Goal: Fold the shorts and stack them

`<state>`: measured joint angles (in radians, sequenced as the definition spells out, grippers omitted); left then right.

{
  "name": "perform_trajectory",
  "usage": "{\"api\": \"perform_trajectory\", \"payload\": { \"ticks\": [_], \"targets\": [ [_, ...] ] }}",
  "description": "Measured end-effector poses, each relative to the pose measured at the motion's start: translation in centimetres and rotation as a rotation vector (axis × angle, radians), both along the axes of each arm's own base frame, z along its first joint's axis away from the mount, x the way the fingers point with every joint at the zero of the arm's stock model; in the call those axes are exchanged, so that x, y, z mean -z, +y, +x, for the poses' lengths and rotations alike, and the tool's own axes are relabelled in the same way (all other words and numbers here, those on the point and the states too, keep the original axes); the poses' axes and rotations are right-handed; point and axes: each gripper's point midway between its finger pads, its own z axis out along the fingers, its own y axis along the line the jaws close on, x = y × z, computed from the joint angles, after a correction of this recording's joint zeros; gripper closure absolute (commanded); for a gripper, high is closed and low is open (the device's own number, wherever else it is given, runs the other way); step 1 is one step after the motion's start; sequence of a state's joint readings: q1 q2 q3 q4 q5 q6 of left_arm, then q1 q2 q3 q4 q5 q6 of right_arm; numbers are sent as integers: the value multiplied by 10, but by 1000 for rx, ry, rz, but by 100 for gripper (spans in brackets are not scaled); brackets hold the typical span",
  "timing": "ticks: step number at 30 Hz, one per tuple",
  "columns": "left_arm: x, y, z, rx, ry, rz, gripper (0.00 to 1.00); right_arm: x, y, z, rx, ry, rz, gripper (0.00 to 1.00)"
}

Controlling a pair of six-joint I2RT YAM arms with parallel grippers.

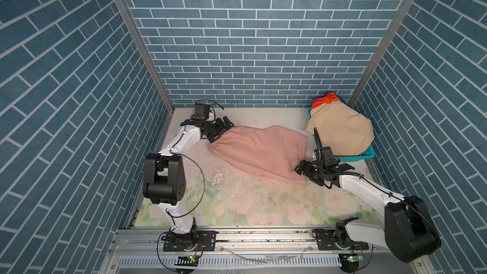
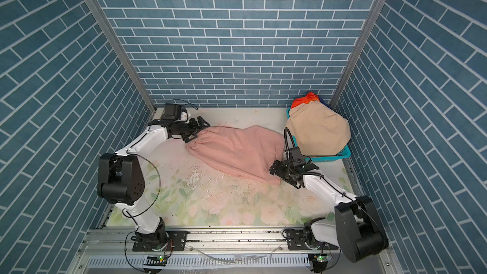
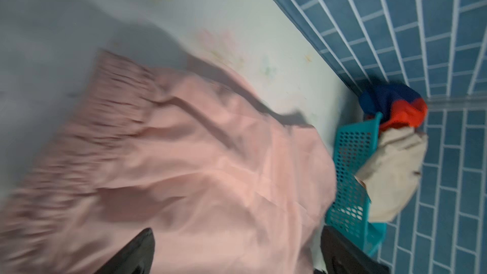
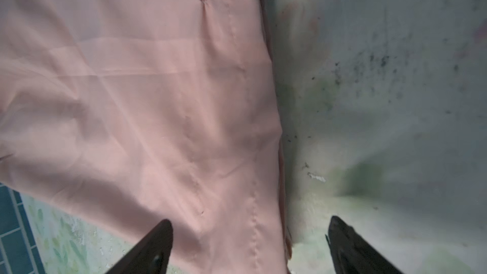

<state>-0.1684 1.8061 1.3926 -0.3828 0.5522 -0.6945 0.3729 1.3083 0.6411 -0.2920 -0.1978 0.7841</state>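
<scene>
Pink shorts [image 1: 259, 151] lie spread across the table [image 1: 250, 201]. By their gathered waistband the left gripper [image 1: 224, 129] has its jaws apart, holding nothing. At the hem corner the right gripper [image 1: 300, 169] is likewise spread and empty. Farther right, beige shorts [image 1: 342, 130] drape over the teal basket [image 1: 355, 157], with red-and-blue shorts [image 1: 325, 99] behind them.

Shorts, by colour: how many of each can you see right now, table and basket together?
Pink shorts: 1, spread on the table
Beige shorts: 1, heaped on the teal basket
Red-and-blue shorts: 1, mostly hidden behind the beige pair
Total: 3
</scene>
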Motion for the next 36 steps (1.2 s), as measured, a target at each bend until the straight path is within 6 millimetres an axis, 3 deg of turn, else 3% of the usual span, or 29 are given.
{"api": "perform_trajectory", "payload": {
  "ticks": [2,4,6,10,16,21,30,36],
  "targets": [
    [17,-27,0,47,38,-36,0,4,2,6,-4,3,-5,7],
    [44,-31,3,46,90,-37,1,5,2,11,-8,1,-9,7],
    [70,-18,8,10,143,-22,0,4,2,19,-11,-10,-13,8],
    [92,19,19,-74,184,5,0,5,5,35,-18,-28,-14,14],
    [105,58,27,-157,194,8,0,17,14,54,-35,-39,-6,30],
    [104,65,22,-169,158,-16,0,19,26,73,-43,-70,36,45],
    [104,68,-4,-192,98,-60,0,29,53,112,-59,-79,95,100],
    [103,61,-31,-206,84,-103,1,27,41,147,-57,-51,42,100]
  ]
}}
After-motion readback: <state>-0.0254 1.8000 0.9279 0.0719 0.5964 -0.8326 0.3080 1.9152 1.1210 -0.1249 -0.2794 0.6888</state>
